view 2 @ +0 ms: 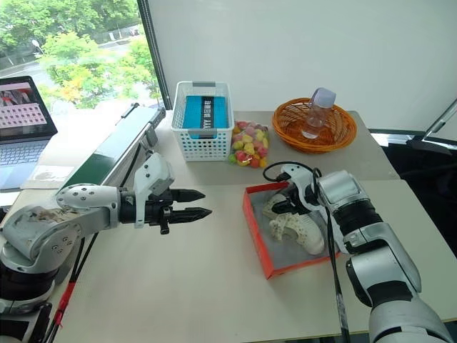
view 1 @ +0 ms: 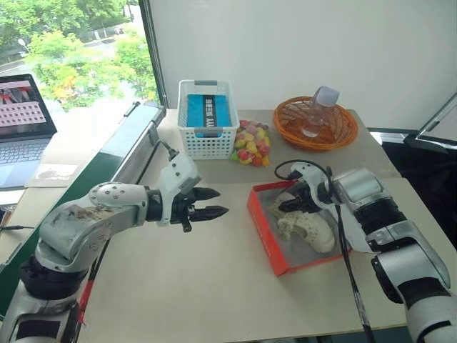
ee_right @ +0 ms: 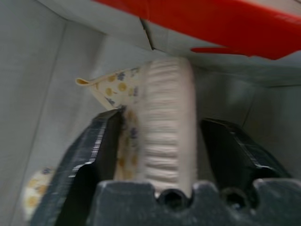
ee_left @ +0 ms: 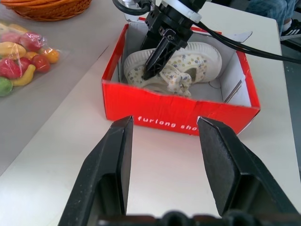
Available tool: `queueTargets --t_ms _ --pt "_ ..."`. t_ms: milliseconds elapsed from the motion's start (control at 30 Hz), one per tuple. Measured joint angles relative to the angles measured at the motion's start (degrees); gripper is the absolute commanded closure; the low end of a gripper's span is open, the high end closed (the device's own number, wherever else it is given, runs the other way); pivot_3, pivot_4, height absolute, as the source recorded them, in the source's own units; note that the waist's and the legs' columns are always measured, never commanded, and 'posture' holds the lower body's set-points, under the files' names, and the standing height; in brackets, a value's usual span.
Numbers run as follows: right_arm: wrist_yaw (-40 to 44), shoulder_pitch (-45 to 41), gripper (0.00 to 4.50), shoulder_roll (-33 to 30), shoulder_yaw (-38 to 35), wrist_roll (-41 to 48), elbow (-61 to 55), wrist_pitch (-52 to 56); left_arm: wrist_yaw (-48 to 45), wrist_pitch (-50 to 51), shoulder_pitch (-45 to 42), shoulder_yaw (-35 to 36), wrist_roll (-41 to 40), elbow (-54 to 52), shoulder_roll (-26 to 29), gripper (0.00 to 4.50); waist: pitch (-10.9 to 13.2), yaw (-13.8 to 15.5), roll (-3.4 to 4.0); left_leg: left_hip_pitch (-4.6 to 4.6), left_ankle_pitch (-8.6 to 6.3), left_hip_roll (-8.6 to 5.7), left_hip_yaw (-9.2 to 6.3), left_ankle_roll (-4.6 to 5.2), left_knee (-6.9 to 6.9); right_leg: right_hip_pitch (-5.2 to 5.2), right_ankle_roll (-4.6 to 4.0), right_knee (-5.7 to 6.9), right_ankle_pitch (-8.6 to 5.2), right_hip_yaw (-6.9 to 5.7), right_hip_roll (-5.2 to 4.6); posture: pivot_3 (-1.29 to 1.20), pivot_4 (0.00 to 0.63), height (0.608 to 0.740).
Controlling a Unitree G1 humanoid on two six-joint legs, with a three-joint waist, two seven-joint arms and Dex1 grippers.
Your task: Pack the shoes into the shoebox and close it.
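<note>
Inside the shoebox (view 1: 265,232): both shoes (ee_left: 181,66), right gripper (ee_right: 164,141) astride one, fingers spread, seemingly released. Beside the shoebox: left gripper (view 1: 211,202), parted, empty.

Two shoes (view 1: 308,230), one shoebox (view 1: 265,236), one basket (view 1: 207,118), one bowl (view 1: 315,123).

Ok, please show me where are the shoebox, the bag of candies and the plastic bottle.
shoebox (ee_left: 178,113): left wrist view, on its red front wall.
bag of candies (view 1: 251,143): left eye view, on the bag's middle.
plastic bottle (view 2: 316,114): right eye view, on its clear body, in the orange wicker bowl.
</note>
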Motion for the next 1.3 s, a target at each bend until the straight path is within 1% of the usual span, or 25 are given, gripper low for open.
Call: queueTargets --t_ms 167,300,400,433,500,567,600,700,800,833,933,1000,1133,1200,1300 --pt "-1.64 -1.84 0.02 0.31 -0.33 -1.08 -3.46 1.46 -0.37 0.00 0.00 -0.28 0.28 0.01 -0.07 2.20 0.14 0.00 0.21 -0.06 0.00 0.00 0.01 0.00 -0.01 -0.09 0.01 0.03 -0.01 0.02 0.00 0.00 0.150 0.740" --pt "-2.75 -4.00 0.02 -0.10 -2.71 -0.89 -8.96 4.46 -0.67 -0.04 -0.17 -0.30 0.52 0.27 -0.05 2.20 0.15 0.02 0.24 -0.19 0.00 0.00 -0.01 0.00 -0.02 -0.21 0.01 0.03 -0.01 0.02 0.01 0.00 0.150 0.740" --pt "-2.67 -4.57 0.02 -1.05 -7.03 1.41 -16.28 8.21 -0.85 -0.12 -0.31 -0.27 1.34 1.02 0.23 2.20 0.18 0.09 0.28 -0.24 0.00 0.00 -0.01 0.00 -0.02 -0.26 0.01 0.04 -0.01 0.02 0.01 0.00 0.150 0.740" --pt "-2.43 -4.55 0.02 -1.39 -9.45 3.11 -19.73 9.35 -0.86 -0.12 -0.33 -0.17 1.41 1.20 0.28 2.20 0.18 0.13 0.28 -0.25 0.00 0.00 -0.01 0.00 -0.02 -0.27 0.02 0.03 -0.02 0.01 0.01 0.00 0.150 0.740" --pt "-2.54 -4.65 0.02 -1.55 -13.09 5.14 -24.50 9.70 -0.49 -0.08 -0.30 0.35 1.44 1.90 0.25 2.20 0.18 0.15 0.28 -0.27 0.00 0.01 -0.01 0.00 -0.02 -0.28 0.02 0.04 -0.02 0.01 0.01 0.00 0.150 0.740" --pt "-2.80 -5.21 0.02 -1.22 -15.73 6.80 -26.92 10.41 0.50 0.10 -0.23 1.61 1.41 2.29 0.11 2.20 0.18 0.10 0.28 -0.26 0.00 0.01 -0.01 0.00 -0.02 -0.27 0.02 0.04 -0.02 0.01 0.01 0.00 0.150 0.740" --pt "-2.85 -5.54 0.02 -0.07 -18.56 8.48 -27.04 10.98 1.45 0.36 -0.06 2.87 1.30 2.70 -0.48 2.20 0.18 0.04 0.29 -0.25 0.00 0.02 0.00 0.00 -0.01 -0.27 0.02 0.04 -0.01 0.01 0.01 0.00 0.150 0.740" --pt "-0.89 -4.23 0.00 1.26 -23.19 13.72 -30.20 9.44 5.41 0.61 1.95 6.66 1.35 4.90 -2.72 1.54 0.18 0.07 0.28 -0.25 0.00 0.03 -0.03 0.01 -0.03 -0.24 0.02 0.02 -0.02 0.00 0.02 0.00 0.150 0.740" --pt "0.30 0.07 0.00 1.84 -23.86 16.34 -34.40 7.23 10.10 0.70 3.74 10.63 1.50 6.73 -5.92 0.35 0.18 0.11 0.28 -0.30 0.00 0.02 -0.04 0.01 -0.03 -0.26 0.04 0.01 -0.02 -0.01 0.01 0.00 0.150 0.740" --pt "0.87 1.78 0.00 1.80 -23.35 17.07 -35.97 6.42 11.27 0.65 4.44 11.70 1.63 6.87 -6.31 0.06 0.18 0.11 0.28 -0.30 0.00 0.01 -0.03 0.01 -0.02 -0.26 0.04 0.03 -0.02 -0.01 -0.01 0.00 0.150 0.740" --pt "2.57 8.08 0.00 1.56 -20.96 17.41 -42.39 1.83 15.60 -0.54 8.28 14.89 4.17 6.83 -7.34 0.06 0.18 0.14 0.28 -0.31 0.00 0.01 -0.04 0.01 -0.02 -0.27 0.04 0.05 -0.02 -0.01 -0.01 0.00 0.150 0.740" --pt "0.41 10.74 0.00 3.85 -20.40 16.57 -43.29 -2.72 18.65 -2.47 11.23 16.50 6.53 6.85 -8.74 0.06 0.18 -0.19 0.28 -0.28 0.00 0.02 -0.01 0.00 -0.01 -0.28 0.02 0.06 0.01 0.00 -0.01 0.00 0.150 0.740" --pt "-4.34 12.09 0.00 8.86 -21.50 16.39 -43.28 -8.60 21.68 -7.64 16.38 18.72 10.26 5.95 -10.49 0.06 0.18 -0.23 0.28 -0.24 0.01 0.05 -0.01 -0.01 0.00 -0.28 -0.02 0.09 0.03 0.00 0.00 0.00 0.150 0.740" --pt "-6.19 12.32 0.00 9.59 -22.70 17.18 -43.27 -8.67 22.93 -10.16 19.53 20.09 11.79 5.60 -11.49 0.06 0.18 -0.09 0.28 -0.25 0.01 0.05 0.01 -0.01 -0.01 -0.28 -0.02 0.07 0.03 0.00 -0.02 0.00 0.150 0.740" --pt "-6.61 14.89 0.00 9.66 -22.21 17.18 -43.45 -8.84 24.43 -13.43 23.71 22.08 13.60 4.93 -13.18 0.06 0.16 0.33 0.25 -0.25 0.00 0.04 0.00 -0.02 -0.02 -0.25 -0.03 0.03 0.02 -0.04 -0.07 0.00 0.150 0.740"
